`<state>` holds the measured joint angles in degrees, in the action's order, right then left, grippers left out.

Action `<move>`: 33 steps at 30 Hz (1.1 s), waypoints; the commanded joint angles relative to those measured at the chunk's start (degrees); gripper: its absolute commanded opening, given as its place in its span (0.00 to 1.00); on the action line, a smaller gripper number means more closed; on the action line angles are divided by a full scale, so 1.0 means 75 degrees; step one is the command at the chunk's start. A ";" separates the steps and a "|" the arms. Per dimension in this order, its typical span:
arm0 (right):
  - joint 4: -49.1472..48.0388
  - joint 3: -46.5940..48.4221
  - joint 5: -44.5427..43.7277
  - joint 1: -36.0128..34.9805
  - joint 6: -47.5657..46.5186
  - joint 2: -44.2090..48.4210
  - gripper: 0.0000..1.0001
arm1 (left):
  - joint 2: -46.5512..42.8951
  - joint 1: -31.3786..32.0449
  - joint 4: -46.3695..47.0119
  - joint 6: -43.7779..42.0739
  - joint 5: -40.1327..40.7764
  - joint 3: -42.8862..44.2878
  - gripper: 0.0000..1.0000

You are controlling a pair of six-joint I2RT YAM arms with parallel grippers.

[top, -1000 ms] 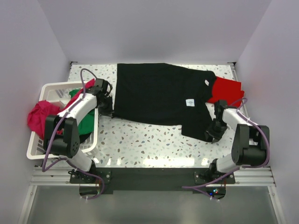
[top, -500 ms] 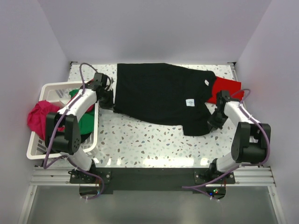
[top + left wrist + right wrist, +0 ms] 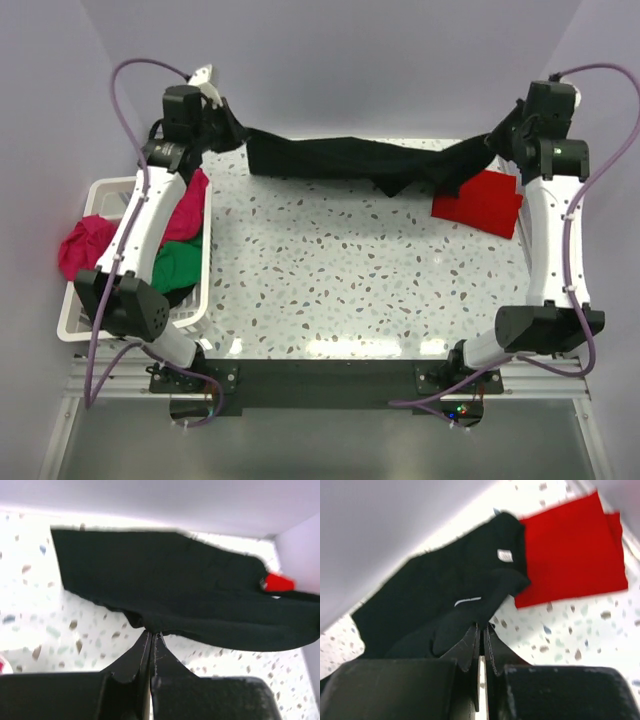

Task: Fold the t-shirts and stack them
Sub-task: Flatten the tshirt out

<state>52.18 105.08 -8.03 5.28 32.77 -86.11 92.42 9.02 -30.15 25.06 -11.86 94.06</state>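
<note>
Two sets of jaws tight on the black t-shirt (image 3: pixel 340 158), long axis left to right.

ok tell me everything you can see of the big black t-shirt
The large black soft-cloth t-shirt hangs stretched as a sagging band across the far side of the speckled table. The left gripper is shut on one end, the right gripper on the other. A fold droops near the right end, by the red cloth shirt. A white label shows on it. Whether its lower edge touches the table is unclear.
</note>
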 commanded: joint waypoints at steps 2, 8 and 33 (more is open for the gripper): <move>-0.0663 0.0895 -0.0359 0.0023 -0.0606 0.0627 0.00 | -0.1048 -0.0054 0.1137 0.0677 0.0115 0.0946 0.00; -0.2269 0.1142 -0.0721 0.0023 -0.1368 0.1799 0.00 | -0.2454 -0.0065 0.1676 0.0714 0.1275 0.1251 0.00; -0.2821 0.3846 0.0848 0.0023 -0.1019 -0.1257 0.00 | -0.0113 -0.0065 0.1277 0.1194 -0.0212 0.3055 0.00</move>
<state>33.10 126.61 -3.42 5.28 23.59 -97.86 94.52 9.02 -23.40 32.58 -11.42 110.17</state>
